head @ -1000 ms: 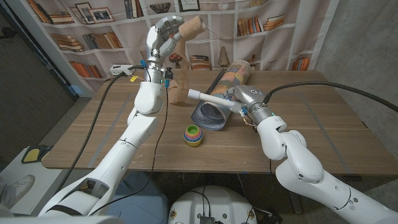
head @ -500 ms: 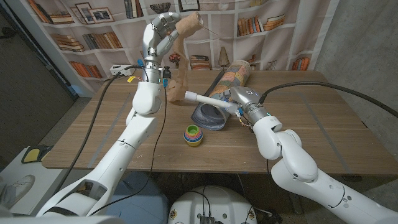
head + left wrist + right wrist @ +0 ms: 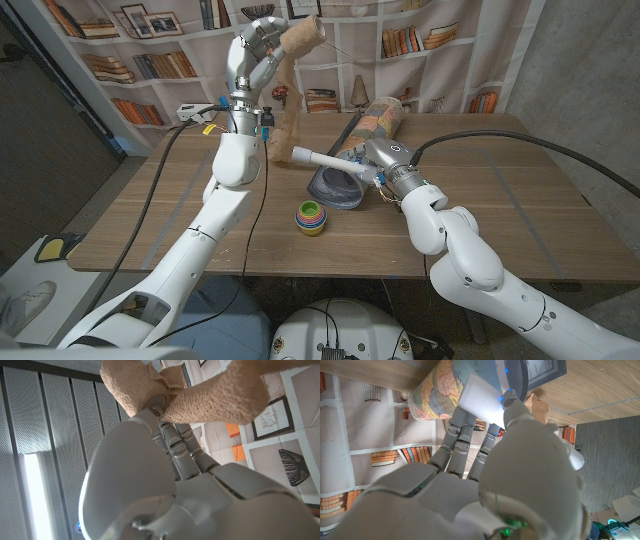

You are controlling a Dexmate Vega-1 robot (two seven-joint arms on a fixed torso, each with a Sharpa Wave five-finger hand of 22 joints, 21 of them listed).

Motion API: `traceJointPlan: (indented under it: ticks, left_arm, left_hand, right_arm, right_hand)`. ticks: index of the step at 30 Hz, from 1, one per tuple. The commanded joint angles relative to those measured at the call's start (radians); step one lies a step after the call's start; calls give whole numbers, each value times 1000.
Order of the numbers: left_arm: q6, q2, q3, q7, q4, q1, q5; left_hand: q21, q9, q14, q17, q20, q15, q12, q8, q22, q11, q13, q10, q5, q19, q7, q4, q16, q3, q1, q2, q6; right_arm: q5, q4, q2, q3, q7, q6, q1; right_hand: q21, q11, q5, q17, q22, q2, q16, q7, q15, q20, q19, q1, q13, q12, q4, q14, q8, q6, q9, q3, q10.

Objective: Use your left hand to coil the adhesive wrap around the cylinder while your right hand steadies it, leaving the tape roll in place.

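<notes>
My left hand (image 3: 258, 40) is raised high over the table's back left and grips a tan roll of adhesive wrap (image 3: 303, 36). The roll (image 3: 132, 387) sits at the fingertips of my left hand (image 3: 165, 460) in the left wrist view. A tan strip (image 3: 287, 105) hangs from the roll down to the end of a white cylinder (image 3: 325, 162). My right hand (image 3: 385, 158) holds that cylinder near the table's middle, its free end pointing left. The right wrist view has my right hand (image 3: 485, 455) wrapped around the white cylinder (image 3: 480, 397).
The open grey-blue end of a rolled map lies under the cylinder. The rest of the rolled map lies behind it, towards the back. A stack of coloured cups (image 3: 310, 216) stands in front, near the table's middle. Bookshelves line the wall behind the wooden table (image 3: 520, 200).
My left hand has lifted the roll a little higher and nearer the shelves. My right hand has shifted the cylinder left, and the strip's lower end has moved with it.
</notes>
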Motion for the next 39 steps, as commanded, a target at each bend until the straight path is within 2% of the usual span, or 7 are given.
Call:
traceJointPlan:
  ticks: [1, 16, 28, 39]
  left_arm:
    - [-33, 5, 7, 14, -10, 4, 15]
    - [-66, 12, 33, 23, -27, 2, 17]
    - [-95, 6, 60, 17, -11, -15, 14]
    - [-91, 13, 84, -8, -25, -18, -15]
  left_hand:
    - [8, 2, 78, 4, 2, -76, 6, 8, 2, -7, 0, -2, 4, -4, -5, -2, 3, -5, 7, 2, 8]
    - [10, 1, 77, 6, 2, -75, 8, 10, 2, -10, 0, -1, 3, -5, -5, -1, 2, -6, 6, 4, 8]
    - [11, 0, 77, 8, 3, -76, 10, 10, 2, -11, 0, 0, 2, -6, -8, -1, 1, -7, 5, 4, 7]
    - [11, 0, 76, 9, 4, -76, 11, 12, 2, -11, -1, -2, 2, -7, -8, -1, 0, -7, 6, 5, 6]
  right_arm:
    - [4, 11, 23, -16, 11, 4, 18]
    - [-7, 31, 49, -41, 37, 2, 46]
    - [36, 60, 64, -43, 45, 27, 79]
    - [84, 76, 67, -42, 41, 41, 97]
  right_hand:
    - [5, -46, 6, 3, 3, 12, 6, 4, -278, -71, 2, -2, 4, 6, 29, 157, -1, 3, 3, 120, 52]
    - [6, -44, 7, 2, 3, 11, 6, 8, -278, -69, 4, -1, 2, 6, 29, 159, -2, 2, 1, 121, 54]
    - [6, -43, 7, -3, 3, 12, 3, 8, -278, -68, 5, 0, 0, 7, 29, 160, -2, 3, 0, 123, 58]
    - [6, -41, 7, -9, 3, 11, 3, 9, -278, -67, 6, 0, 0, 9, 28, 166, -1, 5, -1, 122, 62]
